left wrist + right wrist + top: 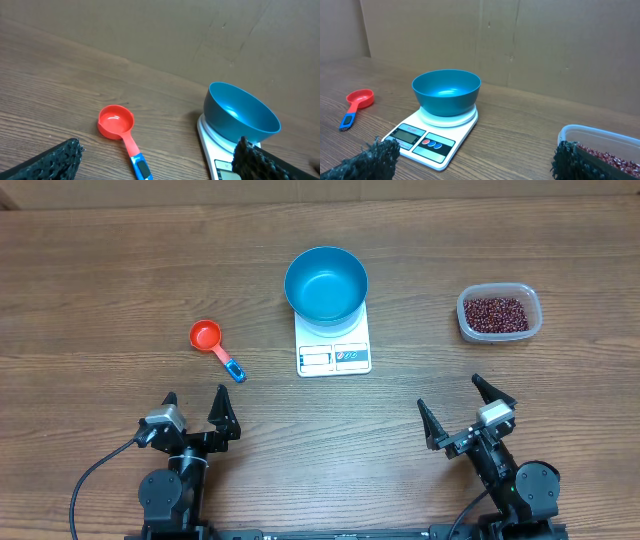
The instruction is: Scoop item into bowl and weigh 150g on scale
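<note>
A bright blue bowl [326, 282] [241, 114] [446, 92] stands empty on the white scale [333, 344] [215, 149] [437, 134] at mid-table. Dark red beans [494, 313] [610, 155] fill a clear plastic tub [499, 313] [592, 135] at the right. A red scoop [213, 344] [121, 129] [356, 104] with a blue-tipped handle lies left of the scale. My left gripper [196, 406] [157, 161] is open at the near left, short of the scoop. My right gripper [467, 400] [475, 159] is open at the near right, nothing between its fingers.
The wooden table [100, 280] runs back to a brown cardboard wall [545, 45]. A black cable [95, 475] loops beside the left arm's base.
</note>
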`<move>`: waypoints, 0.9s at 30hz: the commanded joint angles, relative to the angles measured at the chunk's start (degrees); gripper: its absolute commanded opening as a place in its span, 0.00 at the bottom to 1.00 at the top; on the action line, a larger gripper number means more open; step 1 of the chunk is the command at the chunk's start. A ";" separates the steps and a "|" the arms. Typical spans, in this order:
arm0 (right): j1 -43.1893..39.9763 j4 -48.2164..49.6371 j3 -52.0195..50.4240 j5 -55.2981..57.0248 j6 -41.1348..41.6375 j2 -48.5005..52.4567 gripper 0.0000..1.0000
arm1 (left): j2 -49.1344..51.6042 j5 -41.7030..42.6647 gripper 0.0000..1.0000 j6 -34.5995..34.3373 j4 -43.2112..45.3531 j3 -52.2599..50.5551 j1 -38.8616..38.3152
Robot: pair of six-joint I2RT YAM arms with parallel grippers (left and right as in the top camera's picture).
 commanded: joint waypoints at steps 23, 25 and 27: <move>0.00 0.42 -0.59 0.39 0.33 -0.61 1.00 | 34.40 0.57 1.00 -2.47 -25.86 38.01 0.22; 0.00 0.42 -0.59 0.39 0.33 -0.61 1.00 | 40.72 -0.83 1.00 -2.29 -30.45 43.76 0.22; 0.00 0.42 -0.59 0.39 0.33 -0.61 1.00 | 46.05 -1.90 1.00 -2.08 -34.01 48.26 0.22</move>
